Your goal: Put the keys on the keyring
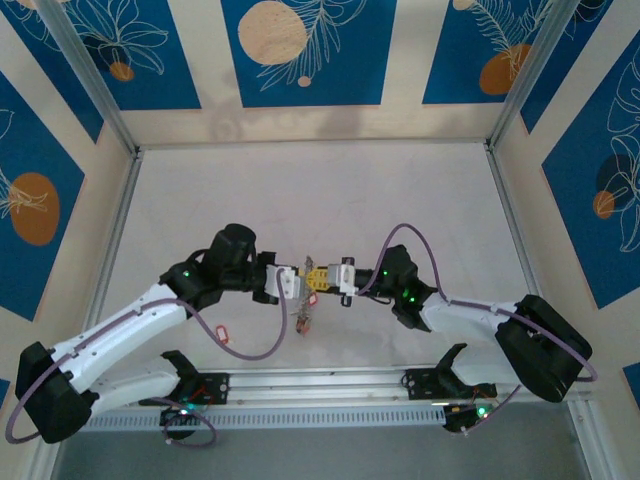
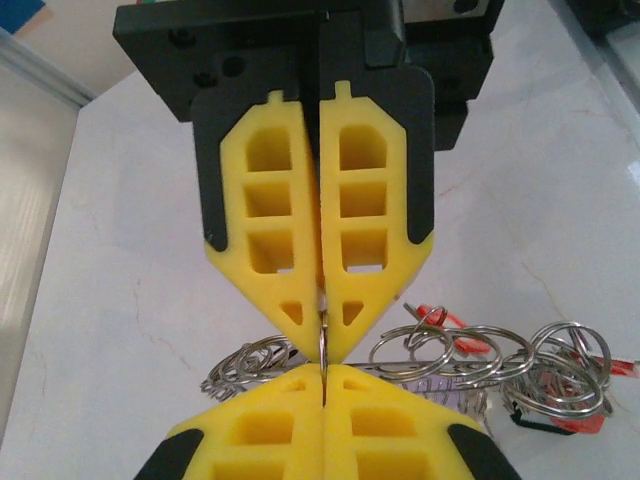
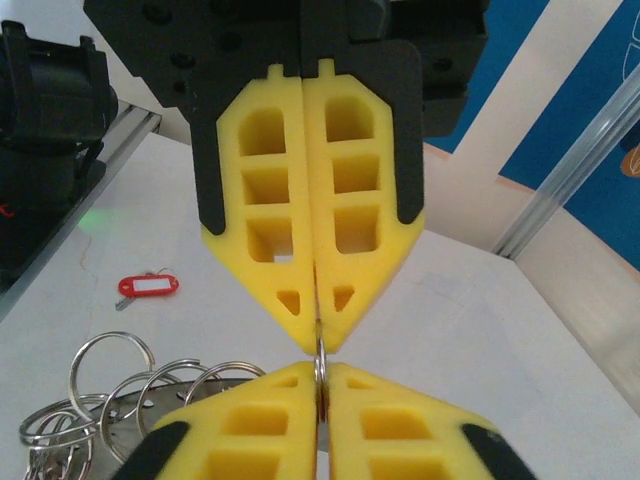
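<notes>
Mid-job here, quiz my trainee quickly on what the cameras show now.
1. True or false: both grippers are open.
2. The loose red-tagged key lies: A) on the table; B) in a gripper; C) inside a box.
3. What do both grippers pinch, tip to tip?
Key: 1 false, left gripper and right gripper are shut; 2 A; 3 a thin metal ring.

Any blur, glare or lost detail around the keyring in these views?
Top external: even light, but the keyring is too small to resolve. Left wrist: sharp, with bright glints on its rings. Right wrist: sharp foreground, a loose red tag reads clearly.
</notes>
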Robot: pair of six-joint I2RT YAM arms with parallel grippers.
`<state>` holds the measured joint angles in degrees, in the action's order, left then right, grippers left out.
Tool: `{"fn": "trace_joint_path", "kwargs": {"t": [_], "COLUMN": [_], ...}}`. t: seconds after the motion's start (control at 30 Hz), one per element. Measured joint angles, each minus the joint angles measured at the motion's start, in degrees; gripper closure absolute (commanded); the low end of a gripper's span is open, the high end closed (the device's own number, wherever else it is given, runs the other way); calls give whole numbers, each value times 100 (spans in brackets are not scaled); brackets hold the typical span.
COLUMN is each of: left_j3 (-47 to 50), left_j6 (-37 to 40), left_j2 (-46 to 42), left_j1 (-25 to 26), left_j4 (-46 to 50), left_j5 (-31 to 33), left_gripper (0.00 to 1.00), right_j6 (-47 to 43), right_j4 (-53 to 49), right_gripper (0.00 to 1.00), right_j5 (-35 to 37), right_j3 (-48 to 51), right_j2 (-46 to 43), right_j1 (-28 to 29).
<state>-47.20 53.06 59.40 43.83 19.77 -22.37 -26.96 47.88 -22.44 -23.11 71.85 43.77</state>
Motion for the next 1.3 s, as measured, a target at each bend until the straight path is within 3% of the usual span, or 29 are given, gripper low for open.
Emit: {"fn": "trace_joint_path", "kwargs": {"t": [0.07,0.1,0.2,0.57,0.83,1.1,1.17,1.3], "left_j3": [-63,-90,-146,-212,-160,-160,-160,-160], "left_j6": [-20,-35,-175,-695,-922,-905,-903,-885], "left_j2": [68,101,214,256,212,212,212,212], "left_j1": [0,0,-11,-151,-151,-151,-151,-149], "left_j4": [66,85,26,-505,-734,-767,-802,-824], "left_j5": [59,70,17,-752,-870,-988,-1047,-1141], "left_gripper": [98,87,72,68,78,75,78,99], "right_j6": [-26,-15,96,970,1073,1043,1025,973], "right_j4": [-52,-70,-15,1130,1274,1119,1080,1043], "right_gripper": [100,100,100,100,100,100,100,100], "right_j5": [24,44,33,-710,-914,-957,-957,-946], "right_j3": [-17,-17,-13,22,22,37,52,129], "right_j2": [11,11,13,240,258,103,28,-83], "right_j1": [0,0,-39,-468,-509,-518,-516,-518]}}
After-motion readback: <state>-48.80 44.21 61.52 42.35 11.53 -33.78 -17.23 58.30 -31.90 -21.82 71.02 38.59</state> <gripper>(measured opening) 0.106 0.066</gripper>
